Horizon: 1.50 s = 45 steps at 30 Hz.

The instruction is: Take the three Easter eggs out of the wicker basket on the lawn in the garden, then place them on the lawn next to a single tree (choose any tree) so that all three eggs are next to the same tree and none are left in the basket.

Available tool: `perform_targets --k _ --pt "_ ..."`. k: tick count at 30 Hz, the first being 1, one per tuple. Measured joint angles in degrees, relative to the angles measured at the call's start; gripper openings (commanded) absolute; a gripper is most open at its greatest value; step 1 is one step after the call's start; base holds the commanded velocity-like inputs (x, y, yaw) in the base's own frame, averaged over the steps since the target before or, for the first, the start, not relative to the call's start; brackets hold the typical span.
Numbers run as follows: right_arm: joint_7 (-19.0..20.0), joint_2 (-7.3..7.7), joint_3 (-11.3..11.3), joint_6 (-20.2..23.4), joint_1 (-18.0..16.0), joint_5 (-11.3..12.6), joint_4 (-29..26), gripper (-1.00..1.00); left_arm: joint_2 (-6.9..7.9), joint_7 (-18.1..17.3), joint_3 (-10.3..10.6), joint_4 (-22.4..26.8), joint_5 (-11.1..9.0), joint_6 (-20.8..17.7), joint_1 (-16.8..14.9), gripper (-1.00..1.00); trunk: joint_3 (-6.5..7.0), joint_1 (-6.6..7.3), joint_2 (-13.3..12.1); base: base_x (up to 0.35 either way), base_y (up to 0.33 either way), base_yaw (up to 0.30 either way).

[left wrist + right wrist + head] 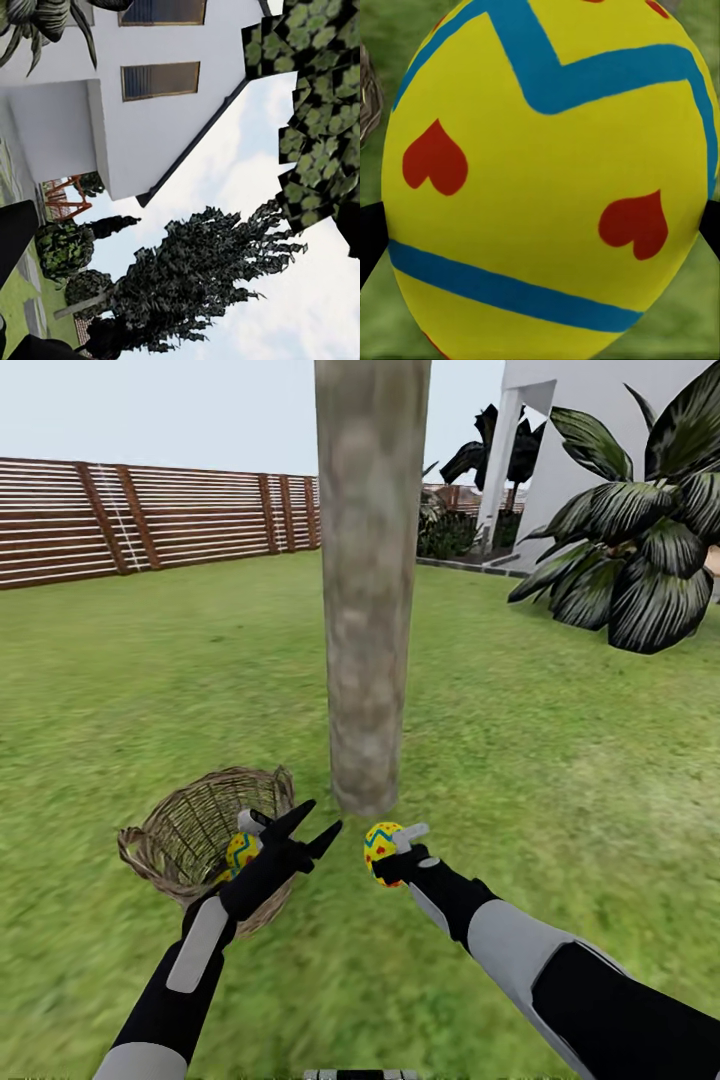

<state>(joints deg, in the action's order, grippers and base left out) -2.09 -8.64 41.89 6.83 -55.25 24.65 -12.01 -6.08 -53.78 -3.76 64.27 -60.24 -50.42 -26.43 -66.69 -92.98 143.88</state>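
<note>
Right wrist view reveals egg's (pixel 547 180) red hearts.

No legible text or signs.

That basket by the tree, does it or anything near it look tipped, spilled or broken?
The wicker basket leans on the lawn, its opening tilted up toward the camera, two eggs inside. Nothing looks spilled or broken. The right tool holds another egg near the tree.

You face a brown slatted fence (pixel 150 515) along the yard's far left edge. A white house (pixel 590 420) stands at far right, a broad striped-leaf plant (pixel 640 550) before it. Pale overcast sky (pixel 160 405) overhead.
</note>
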Motion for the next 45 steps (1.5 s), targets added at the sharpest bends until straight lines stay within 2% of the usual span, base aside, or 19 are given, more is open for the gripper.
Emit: perform_targets --k 9,12,16,19,24,31,45 --pt "-0.41 -0.08 -0.17 0.01 0.08 0.08 1.52 -1.0 -0.12 0.0 0.09 -0.01 0.0 0.0 0.0 1.0 -2.0 -0.23 0.12 0.0 0.0 0.0" --pt "-1.86 -0.05 -0.42 0.06 0.07 0.04 3.35 -1.0 -0.27 0.0 0.15 -0.84 0.08 0.01 0.03 1.0 -2.66 -0.31 0.16 0.0 0.0 0.0" --pt "-2.61 -0.23 -0.31 0.25 0.07 -0.16 3.17 -1.0 -0.31 0.0 0.37 -1.28 0.07 0.0 0.02 1.0 -3.55 -0.41 0.22 0.0 0.0 0.0" --pt "-2.65 -0.49 -0.28 0.48 0.07 -0.22 2.84 -1.0 -0.39 -0.05 2.49 -1.28 0.05 0.3 0.03 1.0 -3.55 -0.41 0.22 0.0 -0.053 0.0" --pt "-2.5 -0.5 -0.28 0.42 0.05 -0.29 2.48 -1.0 -0.6 0.02 4.49 -1.31 0.18 0.71 0.01 1.0 -3.55 -0.41 0.22 0.0 -0.19 0.0" --pt "-2.5 -0.24 -0.28 0.28 -0.02 -0.26 1.37 -1.0 -0.6 0.02 4.88 -1.31 0.17 0.79 0.0 1.0 -3.55 -0.4 0.22 0.016 -0.054 0.007" --pt "-2.8 -0.35 -0.28 0.06 -0.02 -0.26 1.42 -1.0 -0.6 0.03 4.8 -1.31 0.14 0.78 0.0 1.0 -3.28 -0.4 0.22 0.108 -0.219 0.228"
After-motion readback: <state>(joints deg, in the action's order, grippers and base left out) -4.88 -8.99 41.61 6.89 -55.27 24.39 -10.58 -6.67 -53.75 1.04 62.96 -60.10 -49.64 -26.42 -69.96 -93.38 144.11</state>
